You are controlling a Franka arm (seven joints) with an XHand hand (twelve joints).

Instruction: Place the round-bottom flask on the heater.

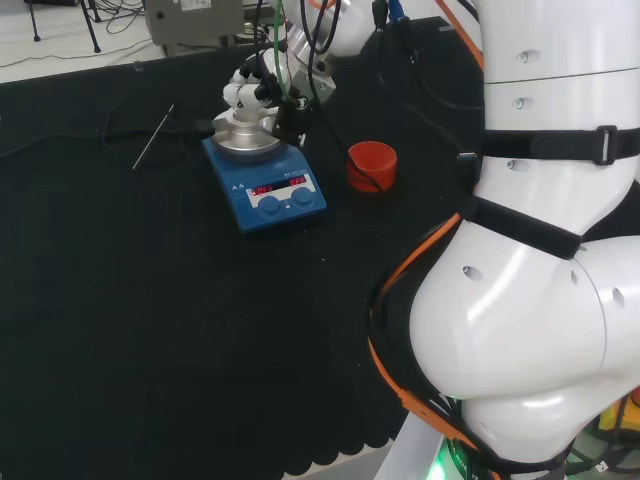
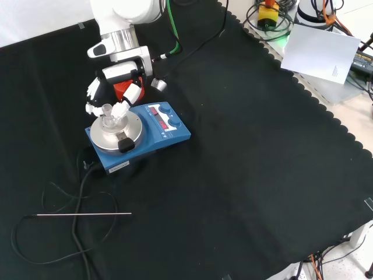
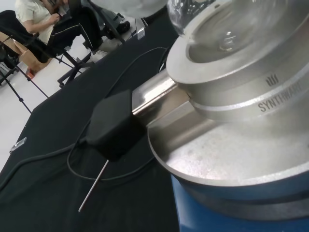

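Observation:
The blue heater [image 1: 266,190] [image 2: 152,135] stands on the black cloth with a silver bowl-shaped block [image 1: 245,138] [image 2: 115,132] [image 3: 241,77] on its plate. The clear round-bottom flask [image 2: 108,114] [image 3: 227,24] sits with its bulb in that block, neck up. My hand [image 1: 250,90] [image 2: 111,87] is over the block, its fingers [image 2: 126,108] curled round the flask's neck. A blurred white part of the hand [image 3: 130,5] shows close to the glass in the wrist view.
A red ribbed ring stand [image 1: 372,166] [image 2: 122,89] sits right of the heater in the head view. A thin metal rod [image 1: 153,137] [image 2: 84,214] [image 3: 94,186] and black cables [image 2: 81,186] lie beside the heater. The block's black handle [image 2: 124,144] [image 3: 113,123] sticks out sideways.

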